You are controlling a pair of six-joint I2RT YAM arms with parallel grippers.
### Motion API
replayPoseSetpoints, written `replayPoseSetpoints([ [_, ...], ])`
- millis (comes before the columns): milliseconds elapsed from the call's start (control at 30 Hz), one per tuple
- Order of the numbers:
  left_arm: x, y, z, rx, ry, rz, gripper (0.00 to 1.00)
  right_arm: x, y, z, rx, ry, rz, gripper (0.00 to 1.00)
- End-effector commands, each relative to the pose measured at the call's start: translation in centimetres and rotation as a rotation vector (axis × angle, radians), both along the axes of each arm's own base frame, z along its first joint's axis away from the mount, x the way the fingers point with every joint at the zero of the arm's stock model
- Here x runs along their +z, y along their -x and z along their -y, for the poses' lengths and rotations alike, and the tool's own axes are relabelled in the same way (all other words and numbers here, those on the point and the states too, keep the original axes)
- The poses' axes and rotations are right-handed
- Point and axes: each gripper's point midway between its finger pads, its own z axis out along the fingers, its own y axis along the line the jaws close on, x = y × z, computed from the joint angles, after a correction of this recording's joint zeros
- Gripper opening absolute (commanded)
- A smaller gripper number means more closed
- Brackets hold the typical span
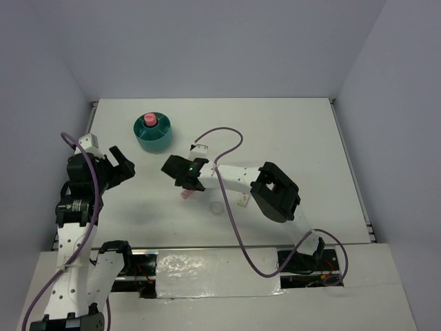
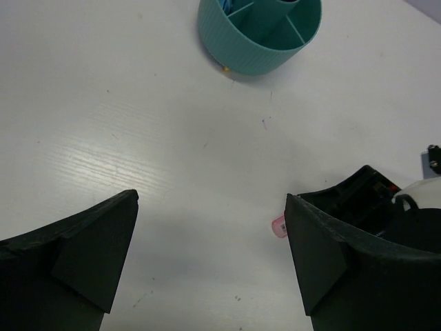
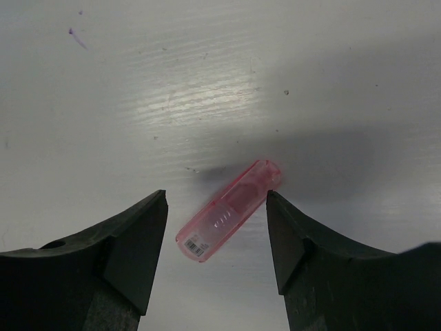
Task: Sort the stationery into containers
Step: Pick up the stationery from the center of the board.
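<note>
Right gripper [image 3: 216, 207], jaws apart, hangs low over the white table [image 1: 296, 131]. Through its wrist camera you see the translucent pink stick [image 3: 227, 210] lying flat and slanted between the two fingers, a barcode label at its near end. Just beside the stick on the table lies the clear tape ring [image 1: 218, 208]. Your left gripper [image 2: 211, 207], also spread wide, hovers near the table's left side, facing the teal organiser [image 2: 255, 52]. The organiser stands well apart from the stick, with another pink item [image 1: 149, 120] upright inside it.
</note>
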Motion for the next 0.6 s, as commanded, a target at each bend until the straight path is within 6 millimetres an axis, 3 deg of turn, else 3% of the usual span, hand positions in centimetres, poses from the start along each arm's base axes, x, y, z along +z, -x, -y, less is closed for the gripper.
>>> replayPoseSetpoints([
  [0,1.7,-0.4,-0.2,-0.003,-0.025,0.079,0.99,-0.2,0.2,0.5,-0.073,0.019,-0.001,0.65],
  [200,1.4,-0.6,0.0,-0.015,-0.021,0.064,0.99,-1.7,1.9,0.2,-0.099,0.058,-0.031,0.63],
  [400,1.7,-0.3,-0.1,-0.007,-0.025,0.079,0.99,-4.5,3.1,0.3,-0.125,0.114,-0.104,0.53],
  [567,1.2,-0.3,-0.4,0.010,-0.029,0.059,0.99,-5.8,5.2,-0.5,-0.043,0.112,-0.134,0.51],
])
